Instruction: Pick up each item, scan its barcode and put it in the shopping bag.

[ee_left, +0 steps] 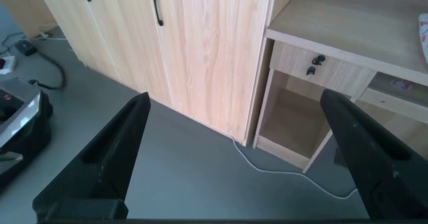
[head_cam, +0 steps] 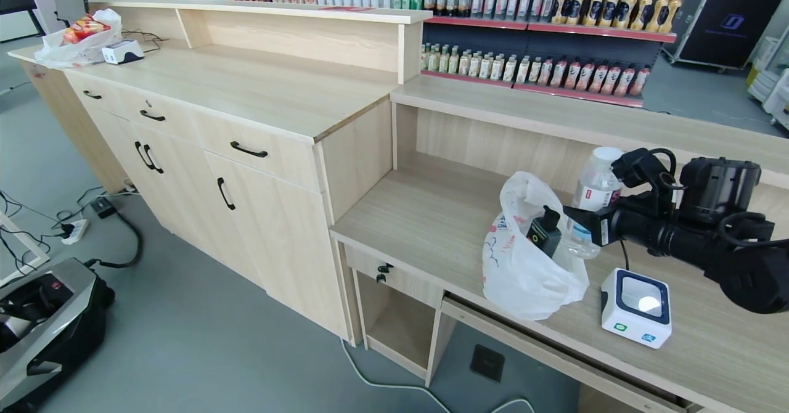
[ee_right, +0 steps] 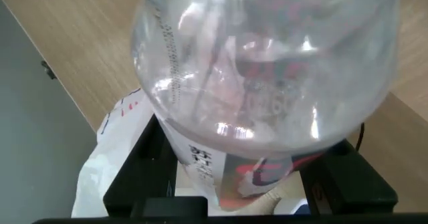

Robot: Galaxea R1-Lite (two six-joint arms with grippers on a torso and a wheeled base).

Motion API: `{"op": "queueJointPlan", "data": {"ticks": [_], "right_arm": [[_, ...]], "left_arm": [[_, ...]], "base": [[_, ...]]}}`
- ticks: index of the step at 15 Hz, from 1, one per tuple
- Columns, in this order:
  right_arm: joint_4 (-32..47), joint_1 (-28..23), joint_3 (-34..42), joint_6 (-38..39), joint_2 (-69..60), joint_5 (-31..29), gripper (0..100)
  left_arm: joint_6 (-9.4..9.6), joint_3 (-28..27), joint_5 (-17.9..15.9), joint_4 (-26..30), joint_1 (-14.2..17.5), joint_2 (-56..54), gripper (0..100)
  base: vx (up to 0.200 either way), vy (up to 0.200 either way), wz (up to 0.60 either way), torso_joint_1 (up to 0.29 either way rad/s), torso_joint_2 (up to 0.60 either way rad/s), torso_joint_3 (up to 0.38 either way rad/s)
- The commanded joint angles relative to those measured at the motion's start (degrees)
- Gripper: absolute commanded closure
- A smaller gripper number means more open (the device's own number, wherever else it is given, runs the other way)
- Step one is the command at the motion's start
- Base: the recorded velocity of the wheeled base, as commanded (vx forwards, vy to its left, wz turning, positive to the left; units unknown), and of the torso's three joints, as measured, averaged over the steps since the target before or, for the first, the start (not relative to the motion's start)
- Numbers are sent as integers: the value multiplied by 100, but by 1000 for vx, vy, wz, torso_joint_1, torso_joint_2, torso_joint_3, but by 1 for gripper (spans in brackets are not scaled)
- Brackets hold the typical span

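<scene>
Closest of all is the water bottle [ee_right: 267, 70], its clear rounded upper part bulging toward the right wrist's camera. Far left, a long table [head_cam: 246, 86] carries a second bag [head_cam: 74, 46] holding orange packets and a second scanner [head_cam: 123, 50], both well apart from the work. The left gripper [ee_left: 234, 100] hangs over the grey floor facing the cupboard doors, its fingers spread wide with nothing between them. Next comes the low table [head_cam: 431, 216], where the shopping bag [head_cam: 518, 277] stands open-mouthed; a dark item with a green label shows inside it. At the right edge of that mouth the right gripper [ee_right: 241, 190] has its fingers closed on the bottle's sides, holding it cap up just above the bag's rim. Right of the bag sits the scanner [head_cam: 636, 307], window up.

Judging by position, the bottle is at the bagging step; whether its barcode is read I cannot tell. What remains looks like lowering it and letting go. Count: one bottle in hand, two bags, two scanners.
</scene>
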Motion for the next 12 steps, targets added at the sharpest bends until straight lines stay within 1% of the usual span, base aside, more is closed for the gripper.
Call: {"op": "queueJointPlan", "data": {"ticks": [1,9,12], "right_arm": [[-173,69,21,-2,454,33,100],[-780,60,-23,25,1429,33,100],[-1272,121,-49,34,1798,77,100]], "left_arm": [[2,-4,9,-4,4,0,0],[2,-4,9,5,4,0,0],[2,-4,0,-4,4,0,0]], "base": [[0,0,0,0,0,0],[0,0,0,0,0,0],[0,0,0,0,0,0]]}}
